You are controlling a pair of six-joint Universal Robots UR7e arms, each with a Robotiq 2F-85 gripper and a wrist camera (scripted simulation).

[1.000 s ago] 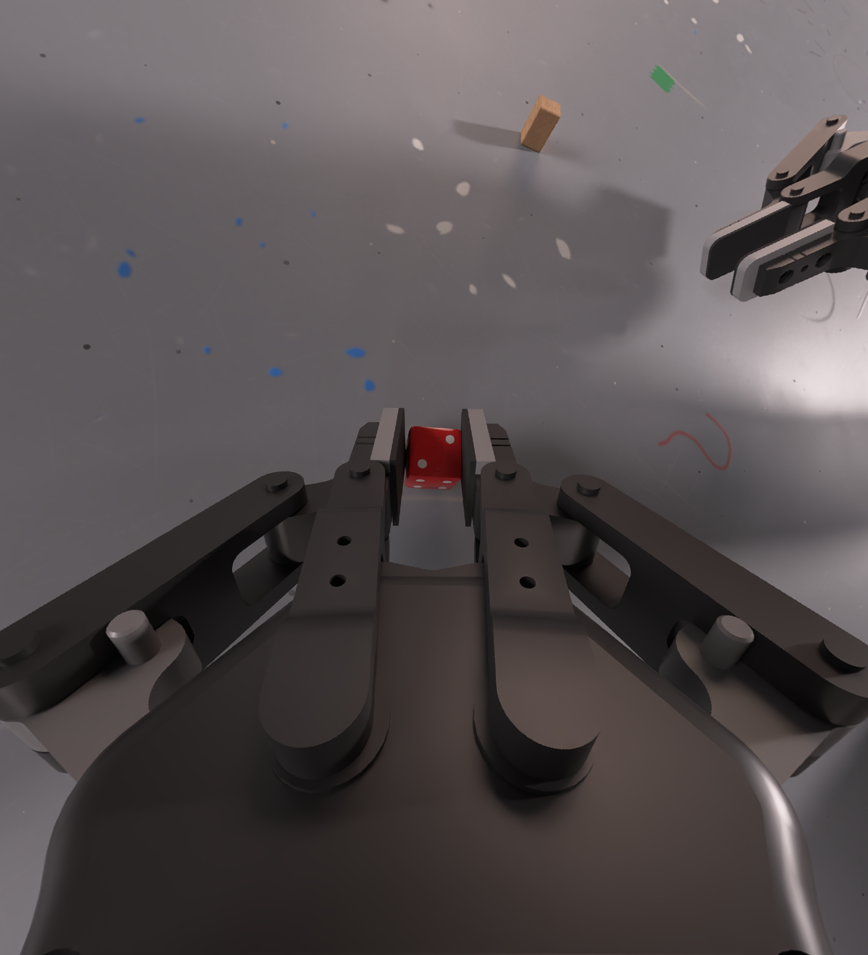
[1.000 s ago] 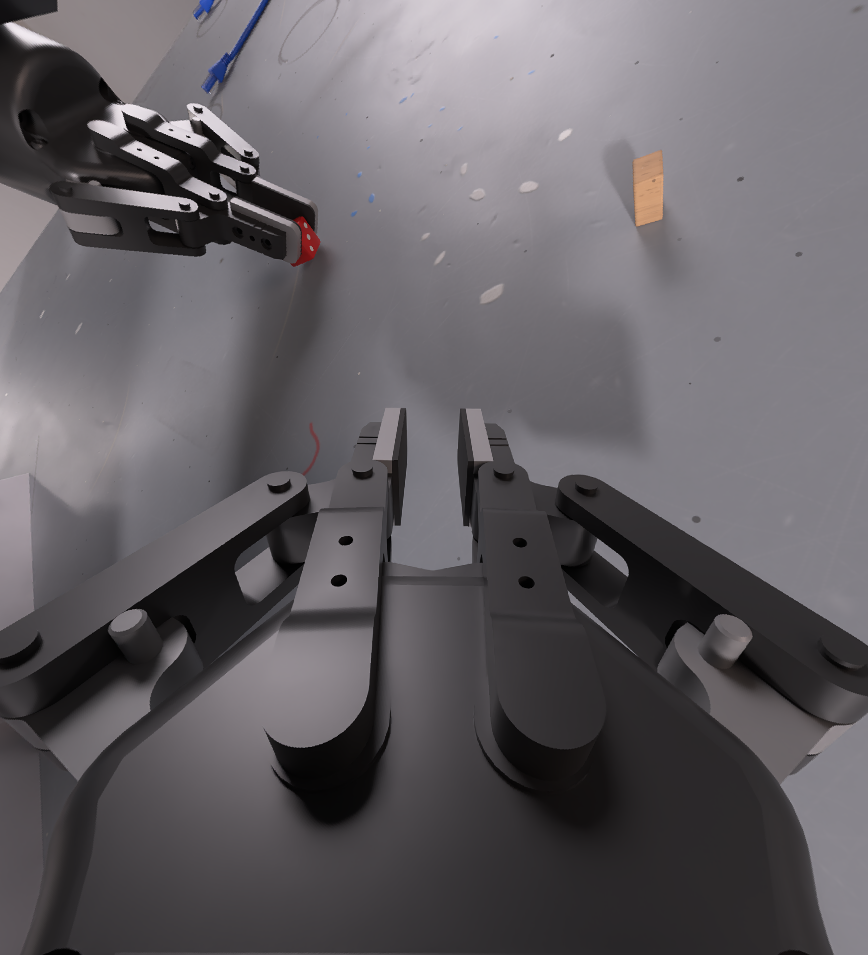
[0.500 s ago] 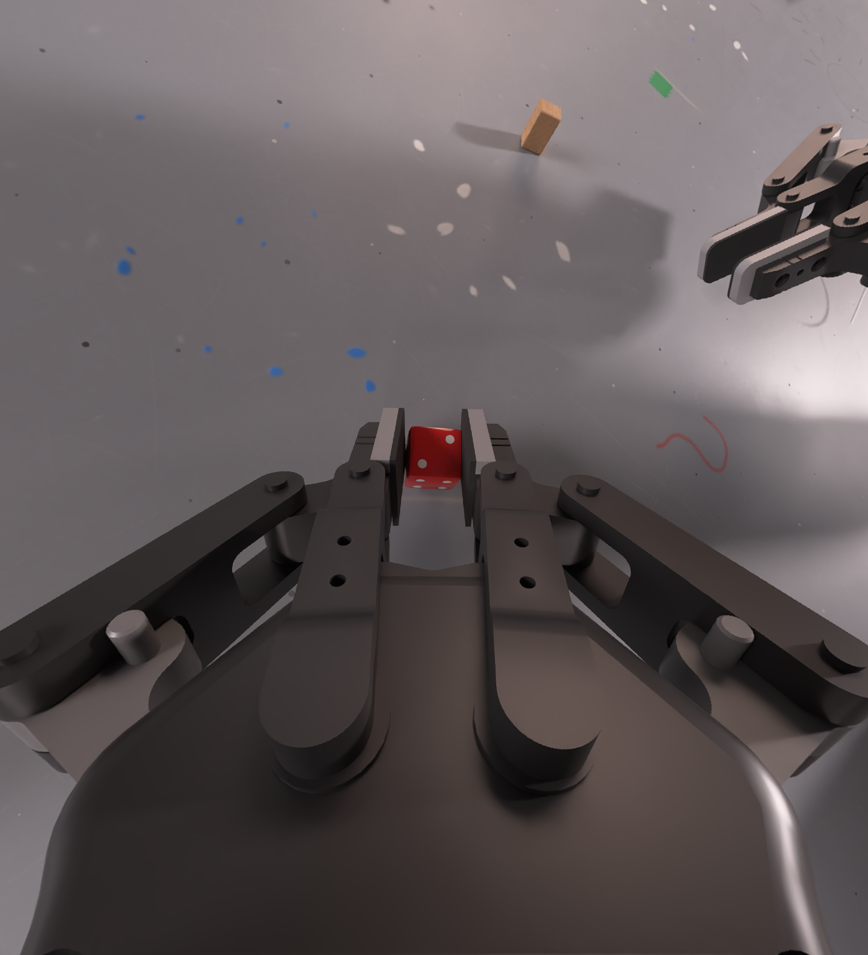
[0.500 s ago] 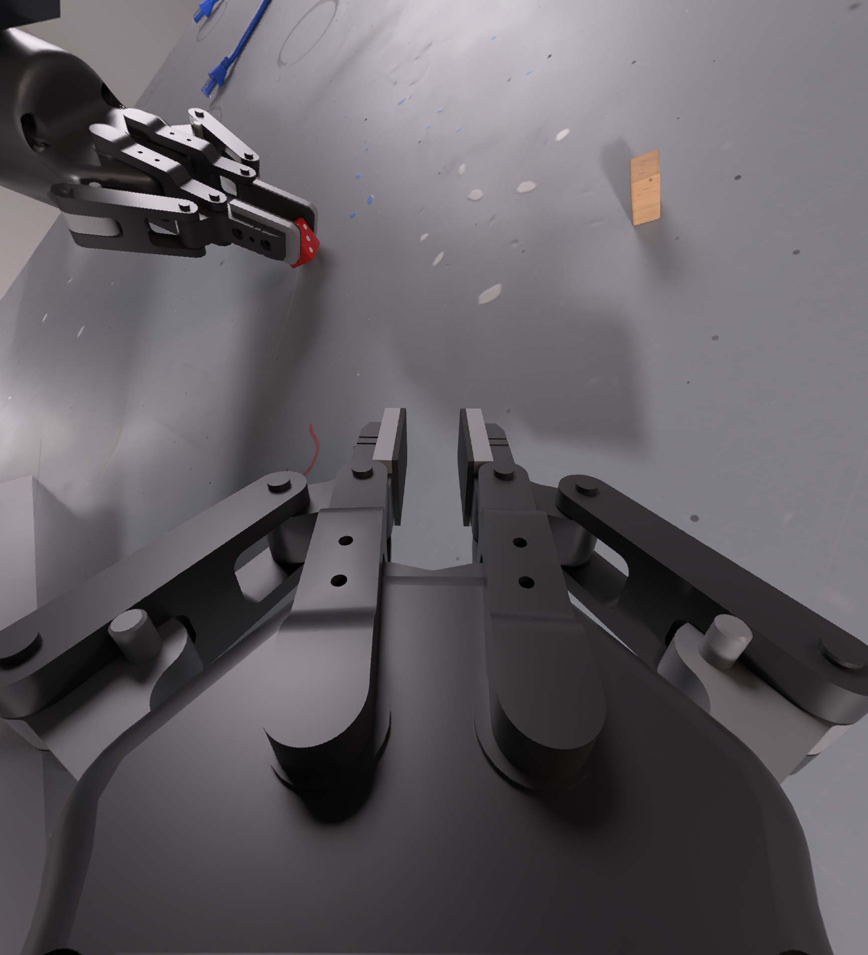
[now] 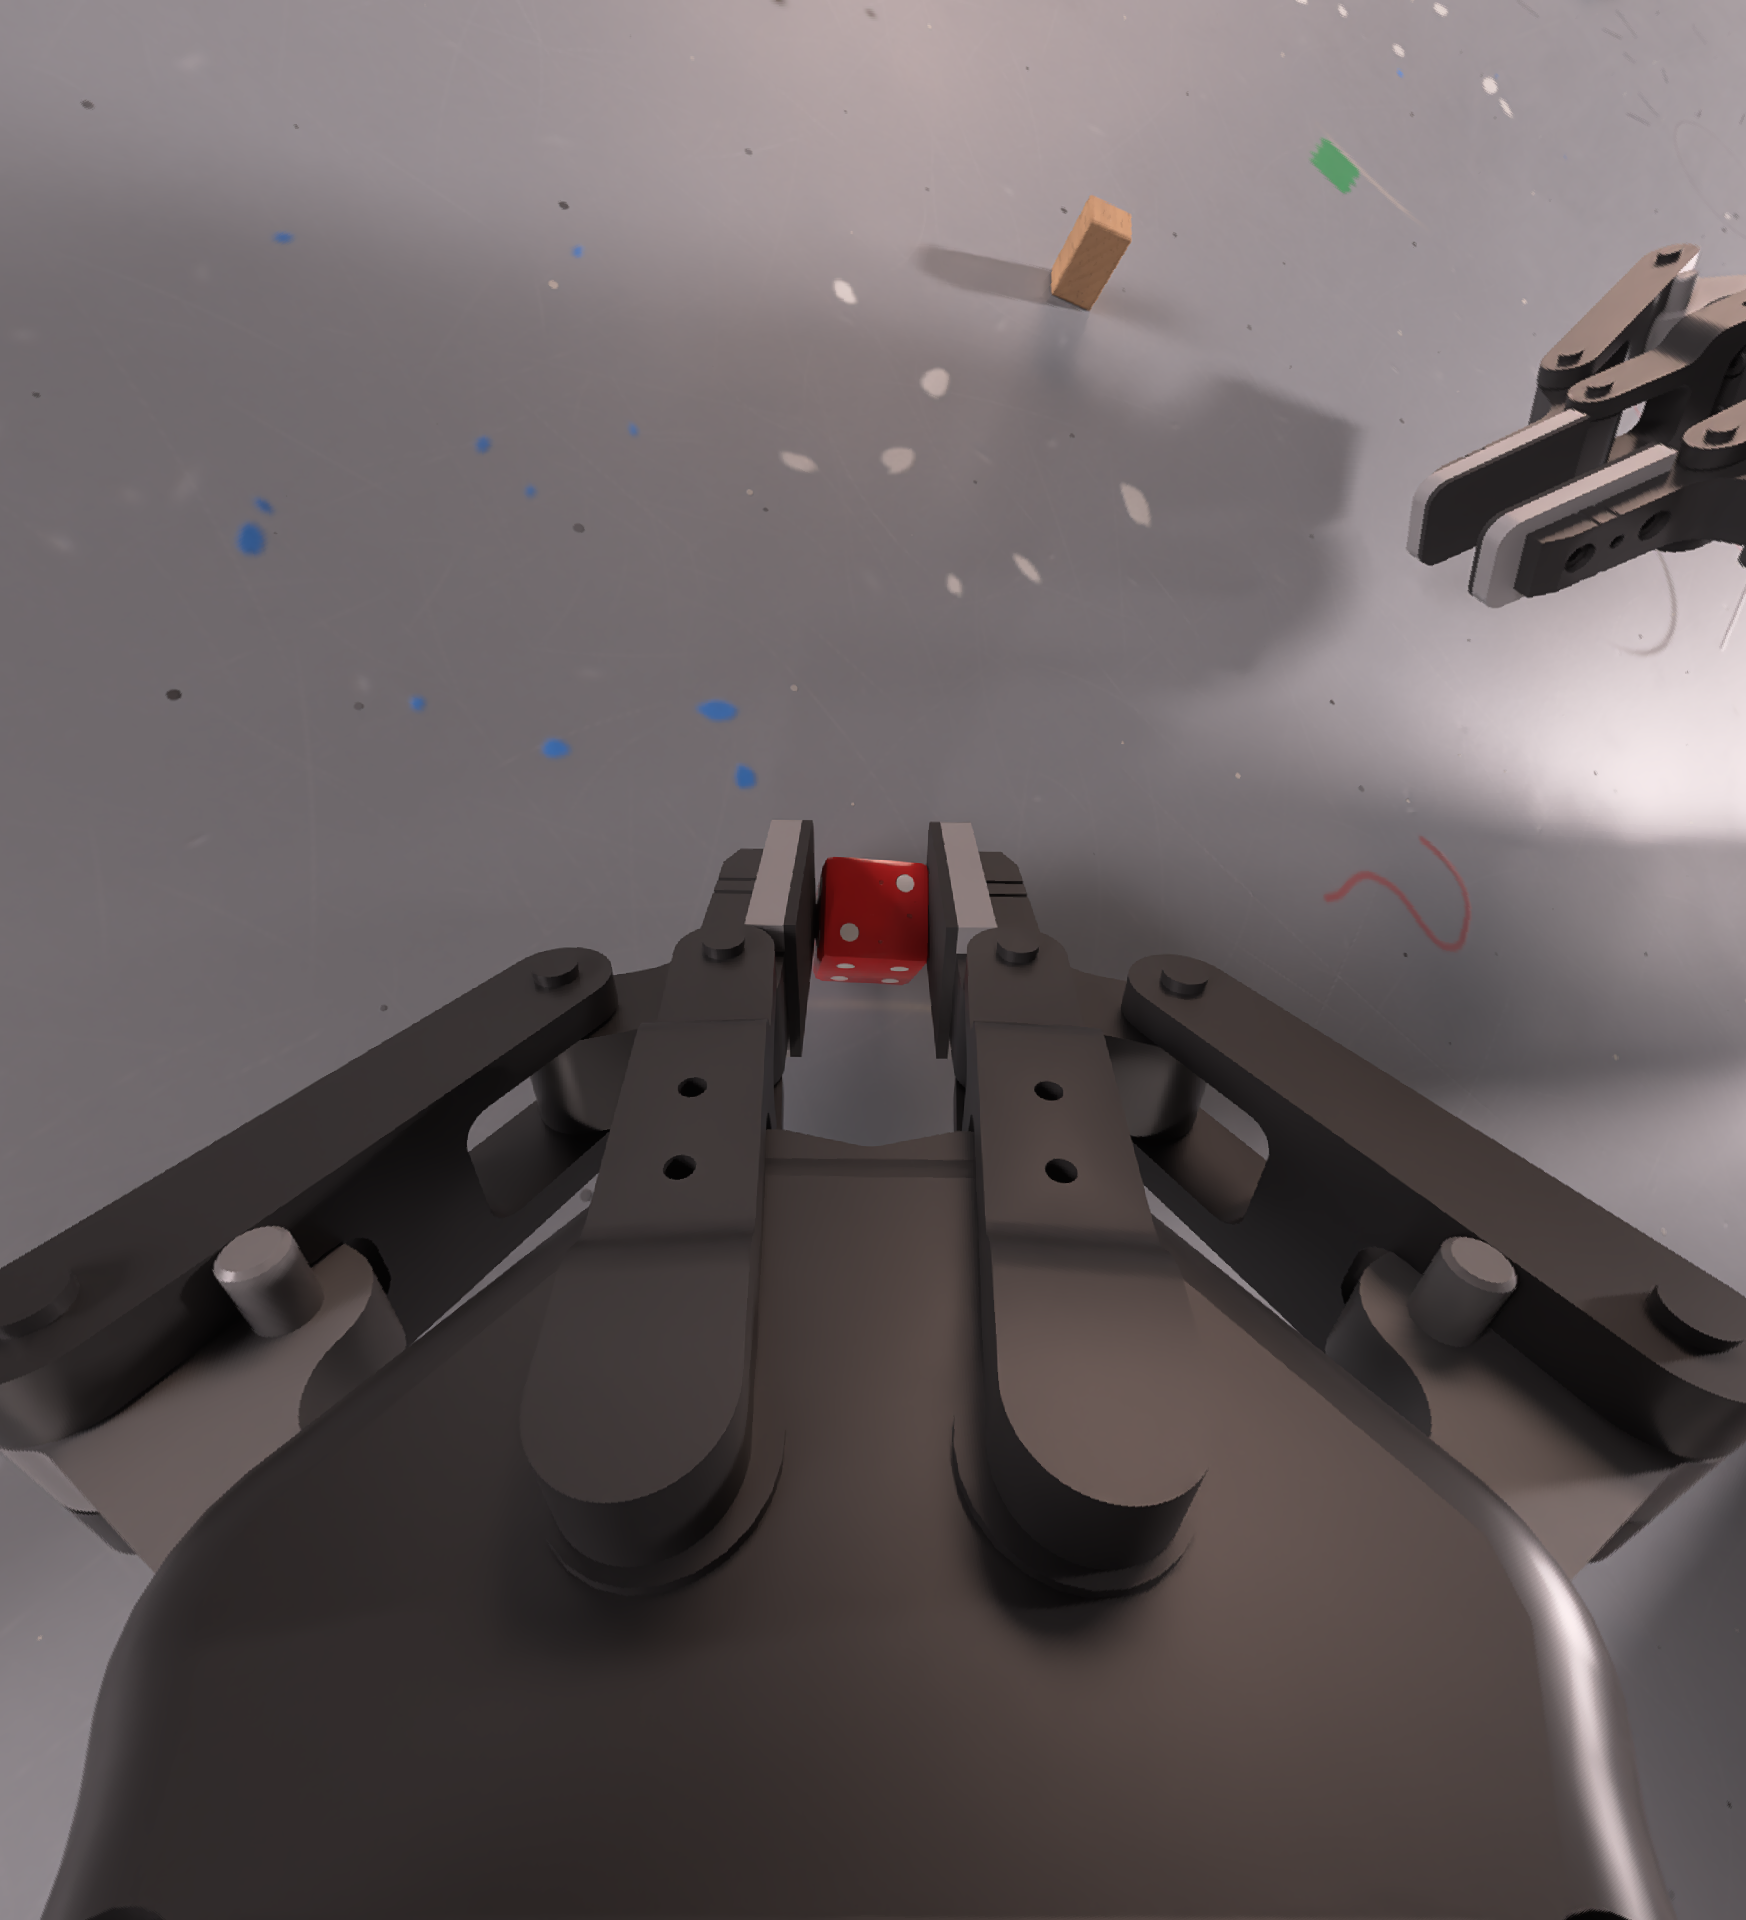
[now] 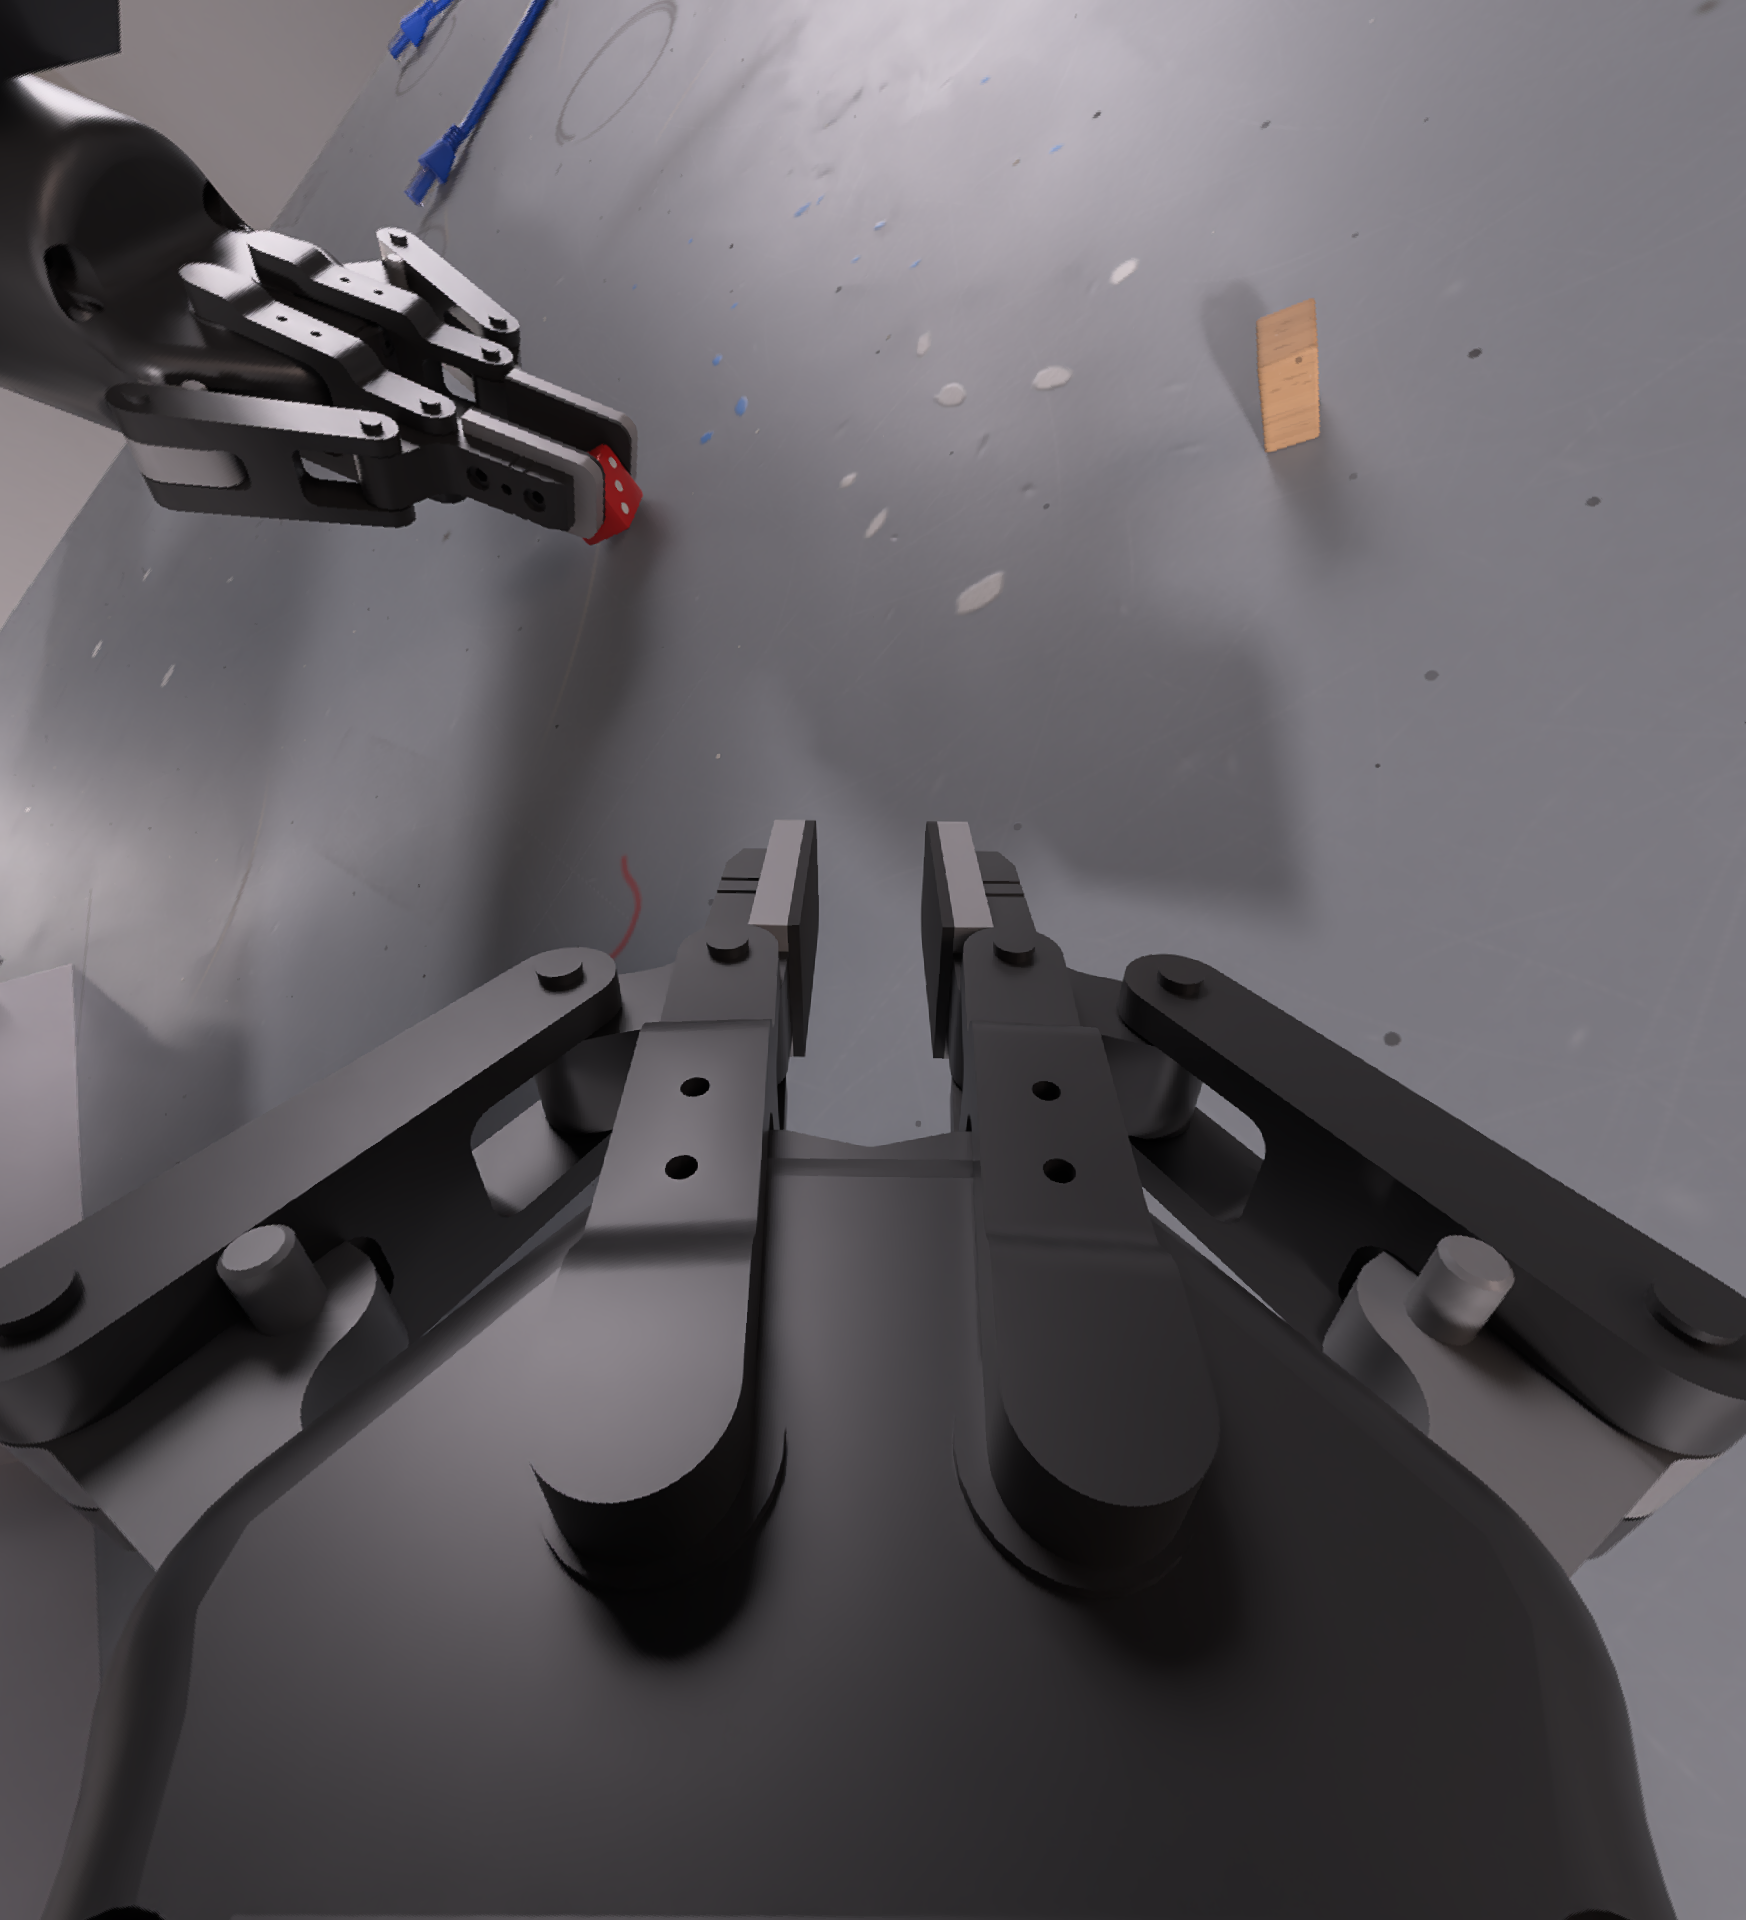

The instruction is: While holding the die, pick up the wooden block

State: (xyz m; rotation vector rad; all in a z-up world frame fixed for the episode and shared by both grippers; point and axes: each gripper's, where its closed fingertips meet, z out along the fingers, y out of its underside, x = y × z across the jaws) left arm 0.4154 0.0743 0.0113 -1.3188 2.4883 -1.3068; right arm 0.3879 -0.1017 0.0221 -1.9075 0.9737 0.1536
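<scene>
Little differs from half a second ago: in the left wrist view the right gripper (image 5: pixel 1451 566) has edged slightly toward the frame's right side. The left gripper (image 5: pixel 869 914) remains clamped on the small red die with white pips (image 5: pixel 871 920), lifted off the surface. The right gripper's fingers stand slightly apart with nothing between them. The small tan wooden block (image 6: pixel 1288 376) stands upright, untouched, well apart from both. The grey tabletop (image 5: pixel 433 623) carries blue and white paint specks, a red squiggle (image 5: pixel 1409 899) and a blue cable (image 6: pixel 464 114).
</scene>
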